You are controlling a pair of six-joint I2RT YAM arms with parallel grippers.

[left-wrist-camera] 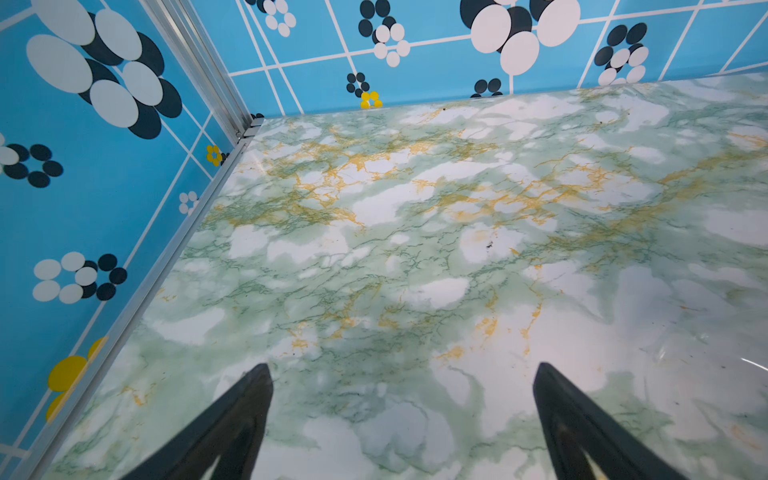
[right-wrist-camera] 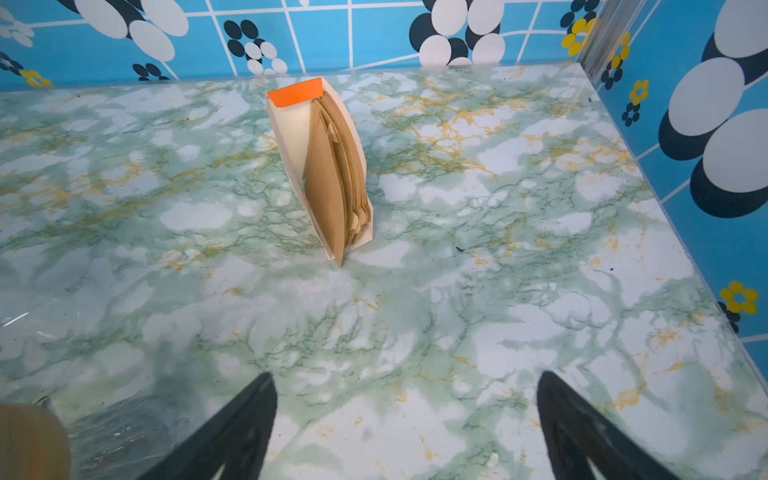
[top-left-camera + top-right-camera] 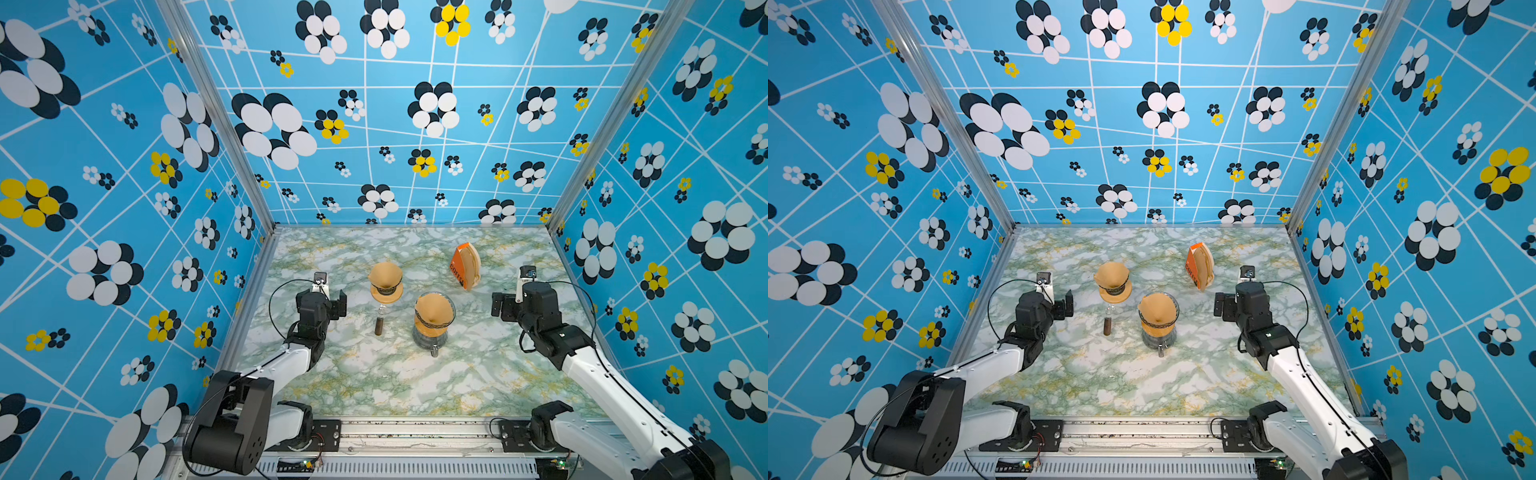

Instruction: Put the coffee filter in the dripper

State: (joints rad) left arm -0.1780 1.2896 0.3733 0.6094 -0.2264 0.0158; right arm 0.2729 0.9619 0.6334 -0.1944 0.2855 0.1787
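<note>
While both arms hang low over the marbled table [image 1: 415, 249], the left pincer [image 1: 401, 365] holds its two black fingers [image 1: 232, 419] wide apart with only bare tabletop between them. The right pincer [image 2: 405, 375] is spread just as wide and is clamped on nothing. Nearest the left pincer, a little off its inner side toward the middle of the table, stands the far dripper [image 3: 386, 293] on a round tan base. A tan coffee filter [image 3: 384, 274] sits opened as a cone inside it, touched by neither pincer. Just past that, on the side toward the robot's base, a small dark cylinder [image 3: 379, 326] lies flat. Between the two pincers, somewhat closer to the right one, the near dripper [image 3: 432, 328] rests on a glass carafe [image 3: 428, 343], with a second filter [image 3: 432, 309] seated in it as well. Ahead of the right pincer, well clear of its fingertips, an open filter box [image 2: 291, 137] with an orange flap stands on edge, a stack of folded tan filters [image 2: 332, 174] leaning inside. Blue flowered walls [image 3: 104, 166] close in the table beyond both pincers.
</note>
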